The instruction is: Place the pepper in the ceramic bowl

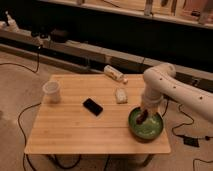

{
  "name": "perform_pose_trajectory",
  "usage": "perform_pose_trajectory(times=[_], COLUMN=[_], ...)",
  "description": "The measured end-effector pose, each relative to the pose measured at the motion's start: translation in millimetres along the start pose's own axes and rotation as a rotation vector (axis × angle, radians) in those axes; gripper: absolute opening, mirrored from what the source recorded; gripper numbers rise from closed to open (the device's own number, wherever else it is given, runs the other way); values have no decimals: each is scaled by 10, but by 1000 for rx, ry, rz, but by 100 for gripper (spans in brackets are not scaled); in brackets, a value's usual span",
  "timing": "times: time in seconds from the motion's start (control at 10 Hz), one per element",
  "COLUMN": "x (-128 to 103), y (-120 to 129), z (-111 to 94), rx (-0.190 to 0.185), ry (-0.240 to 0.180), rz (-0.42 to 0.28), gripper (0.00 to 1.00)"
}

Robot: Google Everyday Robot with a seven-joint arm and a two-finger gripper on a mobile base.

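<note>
The gripper [143, 116] is held low over the ceramic bowl [146, 125]; the pepper [142, 117] is seemingly clasped — positioned for release inside.

Bench [75, 130] showing pale wood grain with a matt finish, ceramic bowl [145, 125] gleaming glossy green glaze, white arm shell looking smooth plastic, end effector [143, 114] hanging over the bowl interior, black flat object [93, 106] looking smooth, cup [52, 92] looking matt white
</note>
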Motion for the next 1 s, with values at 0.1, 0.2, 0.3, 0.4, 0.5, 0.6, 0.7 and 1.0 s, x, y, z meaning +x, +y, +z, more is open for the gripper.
perform_pose_trajectory(times=[0.1, 0.2, 0.3, 0.4, 0.5, 0.6, 0.7, 1.0], x=[108, 145, 121, 64, 3, -14, -16, -21], y=[88, 85, 33, -54, -143, -167, -169, -173], z=[63, 115, 166, 211, 240, 249, 251, 249], rx=[4, 22, 40, 59, 74, 78, 78, 79], ry=[-8, -20, -35, -50, -61, -63, -64, -64], rz=[45, 65, 68, 63, 47, 40, 38, 37], gripper=[39, 49, 59, 69, 78, 80, 80, 80])
